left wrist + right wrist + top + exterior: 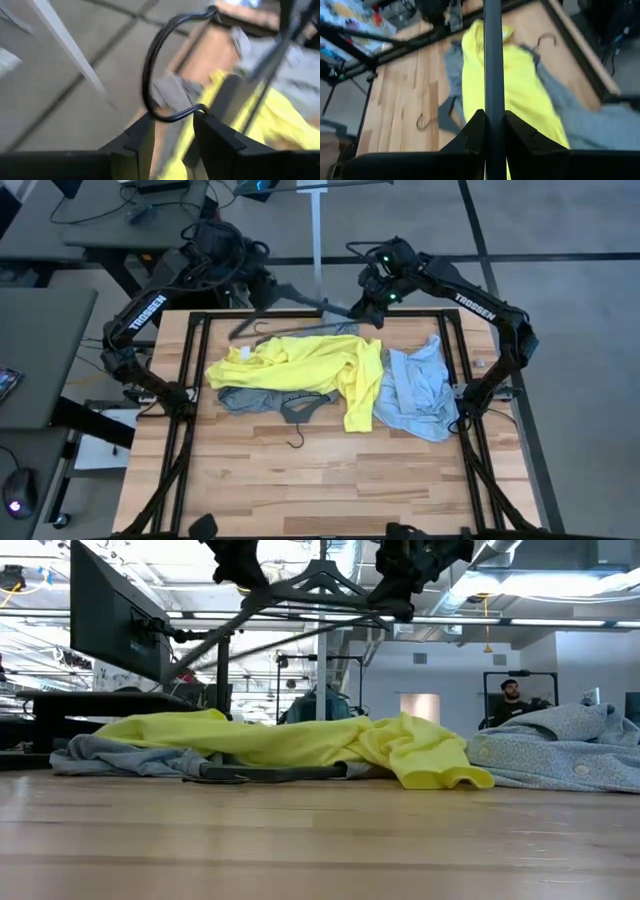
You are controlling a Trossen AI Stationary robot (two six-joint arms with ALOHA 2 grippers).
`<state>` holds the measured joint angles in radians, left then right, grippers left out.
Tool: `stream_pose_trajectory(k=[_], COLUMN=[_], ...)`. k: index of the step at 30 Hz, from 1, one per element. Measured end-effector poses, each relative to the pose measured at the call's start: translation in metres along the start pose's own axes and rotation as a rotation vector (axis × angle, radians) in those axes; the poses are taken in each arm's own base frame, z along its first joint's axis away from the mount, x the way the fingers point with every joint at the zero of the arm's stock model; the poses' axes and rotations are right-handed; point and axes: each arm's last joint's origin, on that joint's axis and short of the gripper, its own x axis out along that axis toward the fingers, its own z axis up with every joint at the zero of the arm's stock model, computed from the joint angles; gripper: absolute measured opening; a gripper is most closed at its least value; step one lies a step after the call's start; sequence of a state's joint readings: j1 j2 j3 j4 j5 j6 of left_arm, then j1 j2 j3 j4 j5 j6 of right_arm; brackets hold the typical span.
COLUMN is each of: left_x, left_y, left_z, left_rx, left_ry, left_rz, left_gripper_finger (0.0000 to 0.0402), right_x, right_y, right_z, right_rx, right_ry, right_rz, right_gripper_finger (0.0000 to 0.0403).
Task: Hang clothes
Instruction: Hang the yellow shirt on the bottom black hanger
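A black hanger [320, 595] hangs in the air above the table's far edge, between my two grippers. My right gripper [494, 117] is shut on one of its bars. My left gripper [174, 122] is open, and the foot of the hanger's hook [150, 65] passes between its fingertips. On the table lie the clothes, none of them held. The neon-yellow T-shirt [300, 365] is in the middle and partly covers the grey T-shirt [250, 398]. The light-blue shirt [415, 390] lies to the right. My left gripper has the hook's foot [175, 116] crossing the gap at its fingertips; I cannot tell whether the wire touches them. My right gripper pinches a straight black bar [494, 90] of the hanger between its two fingers. It comes slanting down from the far right, with the fingers lying along the bar. The hanger is lifted clear of the table.
A dark hanger [300, 410] lies on the grey T-shirt, its hook [295, 442] on the wood. Another hanger [300, 330] lies by the far edge. Black frame rails [195, 380] run along the table's sides. The near half is bare wood [320, 490].
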<state>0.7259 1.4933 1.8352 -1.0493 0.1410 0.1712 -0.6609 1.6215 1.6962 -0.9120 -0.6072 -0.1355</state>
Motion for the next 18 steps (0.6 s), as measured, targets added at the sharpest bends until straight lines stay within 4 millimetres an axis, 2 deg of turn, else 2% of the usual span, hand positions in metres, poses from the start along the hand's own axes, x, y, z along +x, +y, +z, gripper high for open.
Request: stream_pose_trajectory(k=[4, 8, 10, 13, 18], left_x=[0.009, 0.011, 0.009, 0.01, 0.01], left_y=[-0.007, -0.007, -0.007, -0.007, -0.009], left_z=[-0.009, -0.013, -0.012, -0.012, -0.012], left_rx=[-0.008, -0.02, -0.006, 0.001, -0.002], left_ry=[0.067, 0.093, 0.081, 0.079, 0.071], left_rz=[-0.026, -0.027, -0.026, -0.047, -0.113], left_gripper_finger=[0.0118, 0.0118, 0.0118, 0.0118, 0.0118], right_x=[-0.013, -0.029, -0.029, -0.019, 0.021], right_y=[0.01, 0.029, 0.04, 0.054, 0.063], right_z=[-0.008, -0.02, -0.029, -0.051, -0.098], right_rx=[0.043, 0.132, 0.159, 0.228, 0.367], right_ry=[0.048, 0.117, 0.157, 0.203, 0.187], right_rz=[0.029, 0.152, 0.197, 0.238, 0.28], right_gripper_finger=[0.003, 0.003, 0.003, 0.003, 0.003])
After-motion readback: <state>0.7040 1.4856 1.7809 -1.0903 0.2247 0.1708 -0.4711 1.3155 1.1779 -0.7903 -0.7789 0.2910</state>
